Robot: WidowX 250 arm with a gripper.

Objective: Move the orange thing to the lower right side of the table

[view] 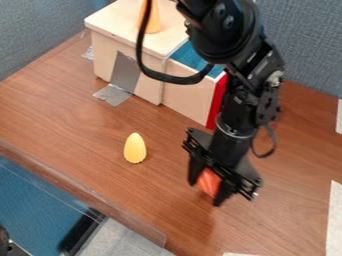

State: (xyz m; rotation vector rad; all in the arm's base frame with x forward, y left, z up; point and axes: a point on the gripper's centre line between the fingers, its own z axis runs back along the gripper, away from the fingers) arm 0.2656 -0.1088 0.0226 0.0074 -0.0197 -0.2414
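The black gripper [205, 193] hangs low over the table, right of the centre and in the lower half of the camera view. Its fingers are shut on a red-orange thing [209, 182], one finger on each side of it. The gripper's body hides part of that thing, and whether it touches the table I cannot tell. The brown wooden table [280, 225] extends to the lower right of the gripper.
A yellow, corn-like piece [135, 148] is on the table left of the gripper. Behind stands a pale wooden box [127, 35] with an orange cone [154, 19] on top and a red edge [217, 101]. White strips [334, 220] lie along the right edge.
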